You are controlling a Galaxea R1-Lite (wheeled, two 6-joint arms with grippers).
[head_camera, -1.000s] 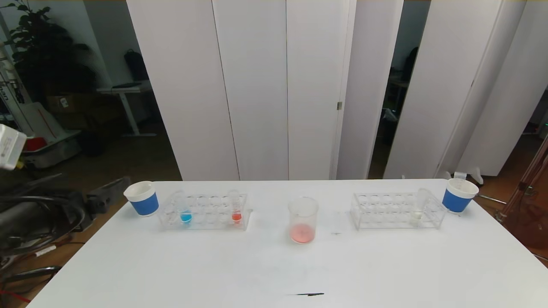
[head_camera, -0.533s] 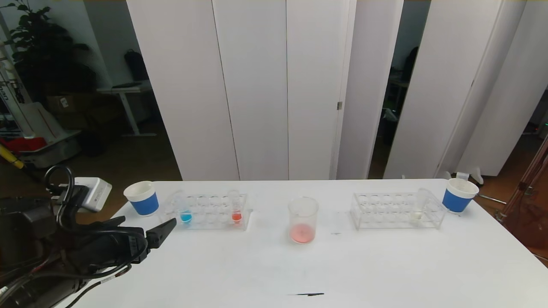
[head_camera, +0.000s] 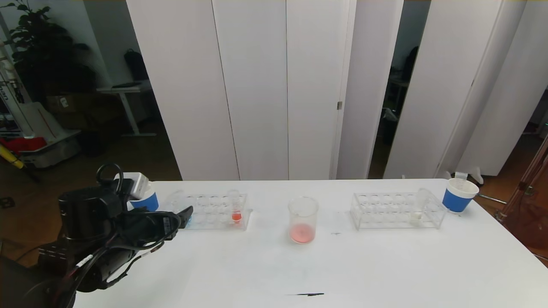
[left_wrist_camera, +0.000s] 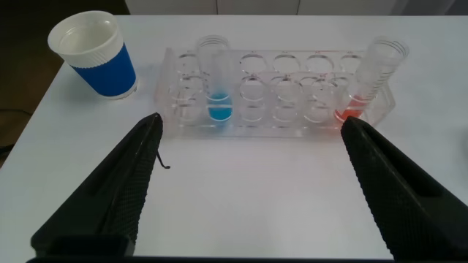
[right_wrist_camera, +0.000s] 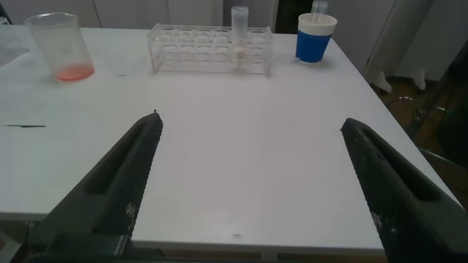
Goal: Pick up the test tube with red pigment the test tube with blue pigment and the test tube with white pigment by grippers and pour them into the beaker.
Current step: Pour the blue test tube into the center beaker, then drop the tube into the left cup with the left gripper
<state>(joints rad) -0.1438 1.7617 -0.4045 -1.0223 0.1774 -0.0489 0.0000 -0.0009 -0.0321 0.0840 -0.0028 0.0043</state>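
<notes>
red already sits in the beaker [head_camera: 303,219] — blue tube [left_wrist_camera: 217,82] at twelve o'clock of the left tool [left_wrist_camera: 248,153], wide open, empty — white tube [right_wrist_camera: 239,33] unpoured.

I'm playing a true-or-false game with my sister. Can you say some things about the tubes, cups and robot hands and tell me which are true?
1. The beaker has pinkish-red liquid at its bottom. True.
2. The left gripper is holding the test tube with blue pigment. False: its jaws are open and empty, short of the left rack.
3. The test tube with white pigment stands in the right rack. True.
4. Both blue-sleeved cups are tipped over. False: they stand upright.
5. The right gripper is shut. False: it is open, over the table's near edge.
</notes>
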